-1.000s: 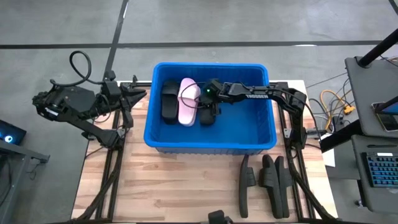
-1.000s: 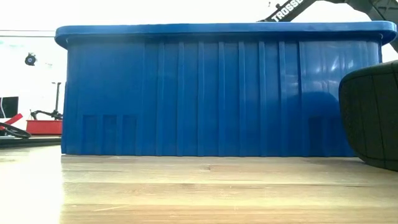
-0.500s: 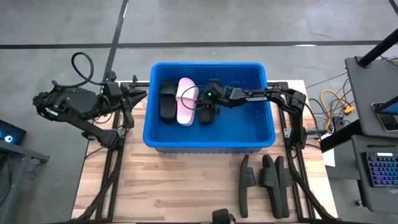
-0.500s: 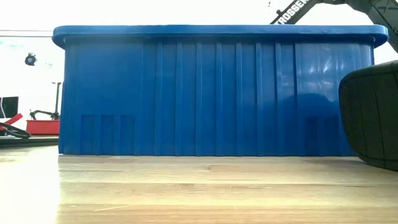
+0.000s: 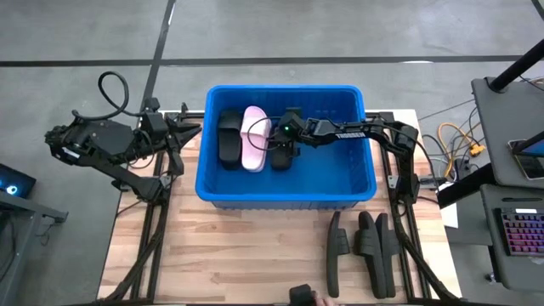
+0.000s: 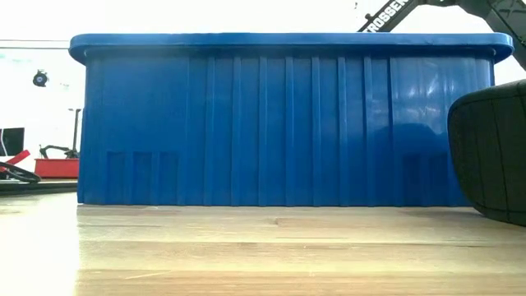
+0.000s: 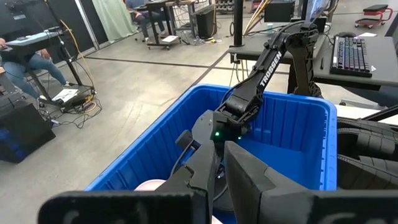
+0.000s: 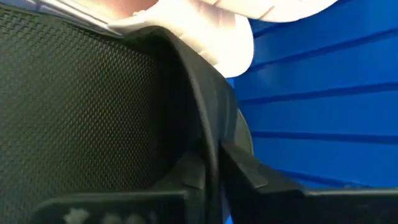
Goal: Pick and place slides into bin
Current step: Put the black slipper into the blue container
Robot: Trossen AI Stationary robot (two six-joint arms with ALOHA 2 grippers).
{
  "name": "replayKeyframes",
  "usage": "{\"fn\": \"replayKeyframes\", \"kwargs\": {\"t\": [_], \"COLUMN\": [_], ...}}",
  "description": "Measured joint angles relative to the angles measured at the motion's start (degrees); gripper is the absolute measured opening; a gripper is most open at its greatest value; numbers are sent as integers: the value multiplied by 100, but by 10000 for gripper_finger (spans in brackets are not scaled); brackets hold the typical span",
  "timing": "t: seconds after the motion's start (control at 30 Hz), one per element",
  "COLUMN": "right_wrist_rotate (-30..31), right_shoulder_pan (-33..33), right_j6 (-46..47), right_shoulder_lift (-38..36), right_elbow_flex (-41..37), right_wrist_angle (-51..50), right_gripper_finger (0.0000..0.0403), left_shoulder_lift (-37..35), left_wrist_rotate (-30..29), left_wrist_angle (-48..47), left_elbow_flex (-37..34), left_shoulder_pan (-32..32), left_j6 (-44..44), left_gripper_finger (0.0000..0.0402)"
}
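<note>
The bin holds three slides: two black and one pink, packed at its left end, while three more black slides lie on the table beyond its front right corner. Since half a second ago the right gripper has shifted slightly; that gripper, inside the bin just right of the pink slide, pinches a black slide between nearly closed fingers. The left gripper waits closed and empty outside the bin's left rim, with the bin's right half open

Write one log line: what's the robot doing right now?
right claw: in bin, on black slide | left claw: waiting outside bin | slides on table: still out
</note>
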Motion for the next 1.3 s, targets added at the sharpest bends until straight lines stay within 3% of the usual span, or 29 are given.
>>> {"fn": "replayKeyframes", "kwargs": {"t": [0.1,0.3,0.77,1.1,1.3], "right_wrist_rotate": [-385,104,149,147,-362], "right_shoulder_pan": [-59,-65,-94,-96,-96], "right_j6": [-300,342,597,1346,1578], "right_shoulder_lift": [0,0,-15,-15,-24], "right_elbow_flex": [47,109,118,259,715], "right_wrist_angle": [-266,-393,-380,-476,-1590], "right_gripper_finger": [69,115,144,237,284], "left_shoulder_lift": [11,22,78,165,184], "left_wrist_rotate": [0,0,-2,-2,2], "left_wrist_angle": [0,3,11,11,7], "left_elbow_flex": [-4,-4,-4,-4,-4], "left_shoulder_pan": [2,2,2,2,2], "left_j6": [0,-4,-15,-15,-137], "left_gripper_finger": [22,22,22,22,22]}}
